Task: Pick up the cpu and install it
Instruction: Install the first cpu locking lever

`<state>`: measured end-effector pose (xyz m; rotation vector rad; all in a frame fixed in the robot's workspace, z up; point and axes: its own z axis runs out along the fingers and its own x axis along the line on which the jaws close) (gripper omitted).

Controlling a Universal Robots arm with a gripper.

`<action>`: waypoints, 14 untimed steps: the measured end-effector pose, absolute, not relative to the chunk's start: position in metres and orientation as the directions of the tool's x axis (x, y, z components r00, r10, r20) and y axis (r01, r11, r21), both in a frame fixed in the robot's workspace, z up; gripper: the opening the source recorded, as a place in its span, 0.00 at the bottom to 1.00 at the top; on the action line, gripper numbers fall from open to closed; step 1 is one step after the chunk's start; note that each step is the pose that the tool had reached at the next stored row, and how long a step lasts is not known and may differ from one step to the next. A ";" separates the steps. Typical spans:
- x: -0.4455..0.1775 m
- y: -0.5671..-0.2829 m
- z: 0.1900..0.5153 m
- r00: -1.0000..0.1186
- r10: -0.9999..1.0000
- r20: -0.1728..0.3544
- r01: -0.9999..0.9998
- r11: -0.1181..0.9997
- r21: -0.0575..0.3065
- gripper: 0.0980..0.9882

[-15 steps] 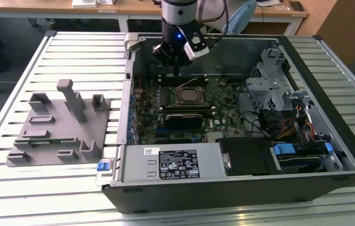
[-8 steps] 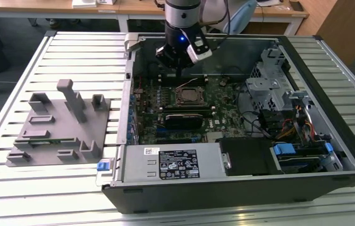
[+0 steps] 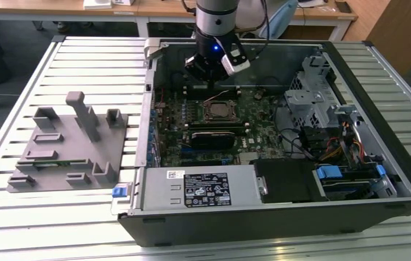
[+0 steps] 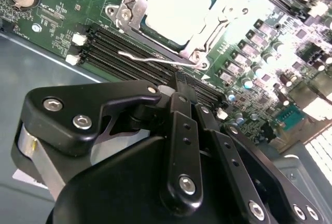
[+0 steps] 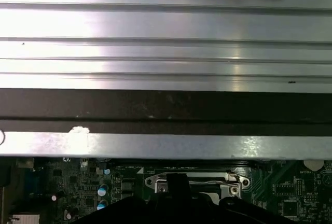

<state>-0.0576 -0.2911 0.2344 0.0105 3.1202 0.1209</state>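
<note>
The cpu (image 4: 176,11), a pale silver-white square, lies in the motherboard socket (image 3: 220,111) inside the open computer case (image 3: 278,217). The socket's metal frame and wire lever (image 4: 155,55) lie around it. My gripper (image 3: 213,85) hangs over the board just beyond the socket, toward the case's far wall. In the second wrist view its black fingers (image 4: 182,130) run together to a tip near the memory slots (image 4: 119,53), a short way off the cpu, with nothing seen between them. The first wrist view has the socket (image 5: 207,181) behind the dark finger (image 5: 179,185).
A grey plastic fixture (image 3: 67,147) sits on the slatted metal table (image 3: 16,217) at the exterior view's left. Inside the case are the power supply (image 3: 198,187), a black block (image 3: 216,136) on the board, a drive cage (image 3: 314,103) and cables (image 3: 336,147).
</note>
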 end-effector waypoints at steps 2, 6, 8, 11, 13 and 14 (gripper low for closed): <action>-0.057 -0.291 0.233 -1.000 0.005 -0.019 0.004 0.997 0.077 0.01; -0.054 -0.291 0.231 -1.000 0.006 -0.019 0.004 0.997 0.076 0.01; -0.051 -0.291 0.230 -1.000 0.006 -0.019 0.004 0.997 0.076 0.01; -0.049 -0.290 0.229 -1.000 0.006 -0.019 0.004 0.997 0.076 0.01; -0.047 -0.289 0.228 -1.000 0.005 -0.019 0.004 0.997 0.076 0.01; -0.046 -0.289 0.228 -1.000 0.005 -0.019 0.004 0.997 0.076 0.01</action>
